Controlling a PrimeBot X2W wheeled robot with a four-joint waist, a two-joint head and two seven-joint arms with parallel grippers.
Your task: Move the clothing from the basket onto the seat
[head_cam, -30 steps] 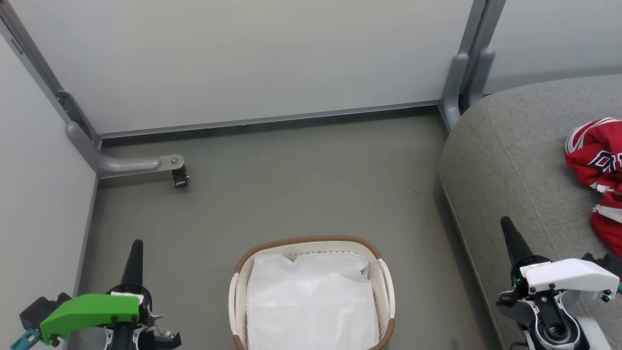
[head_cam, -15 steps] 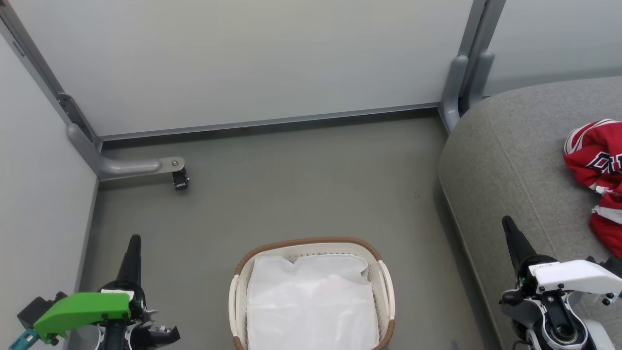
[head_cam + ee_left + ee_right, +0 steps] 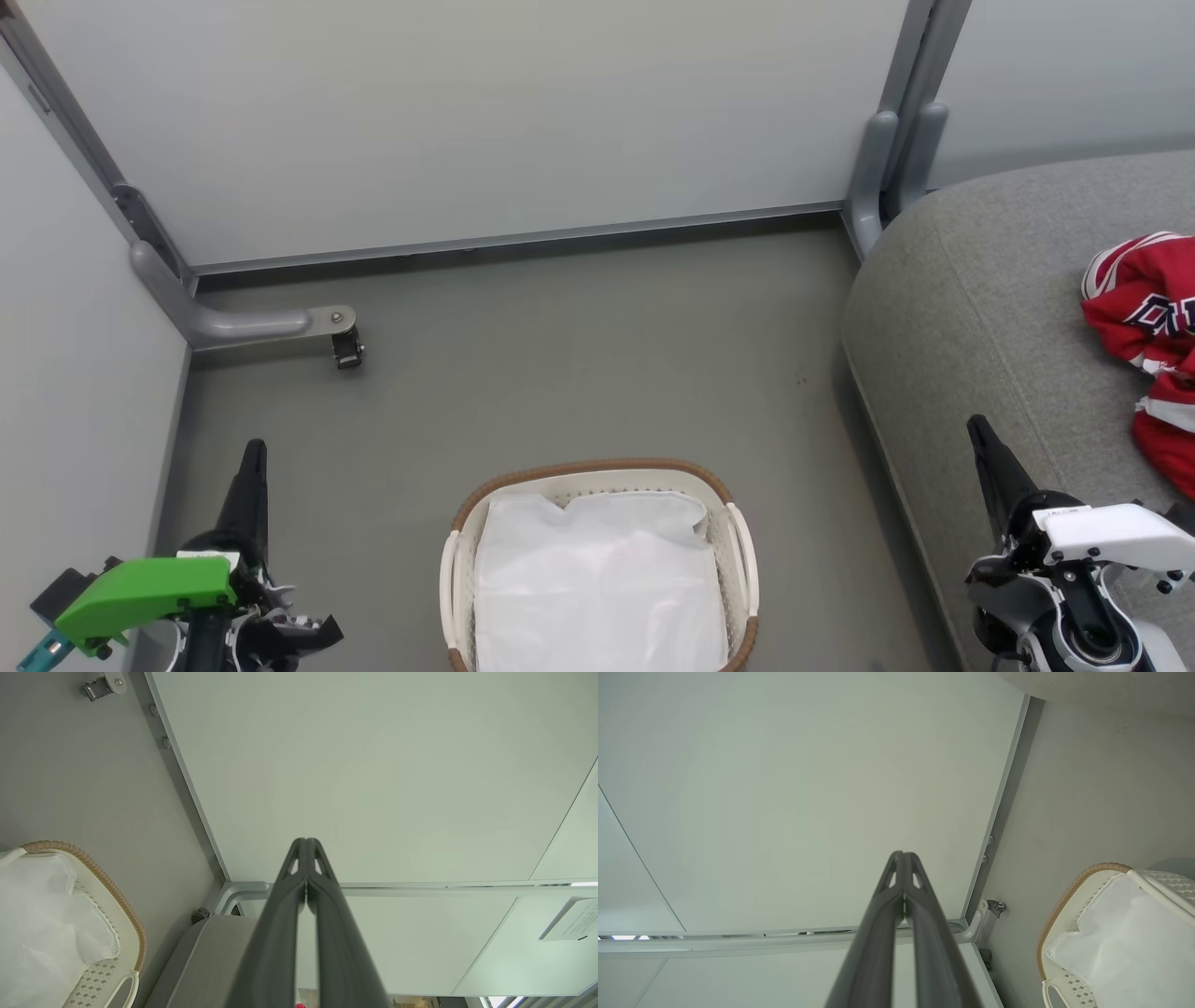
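Grey floor (image 3: 579, 355) carries the basket (image 3: 597, 464) with a white sheet (image 3: 597, 579) between my left gripper (image 3: 254, 448) and right gripper (image 3: 976, 426), both pinched shut on nothing, while the clothing (image 3: 1134, 308) lies on the seat (image 3: 971, 308), ahead and right of the right gripper, the nearer one.

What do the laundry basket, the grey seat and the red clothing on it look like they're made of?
Basket: seemingly moulded white plastic, smooth and matt, with perforated walls; the brown rim looks woven, perhaps imitation wicker. Seat: grey upholstery fabric, matt, finely textured, with a seam line. Clothing: thin, soft cloth, probably synthetic sportswear, going by its crumpled folds.
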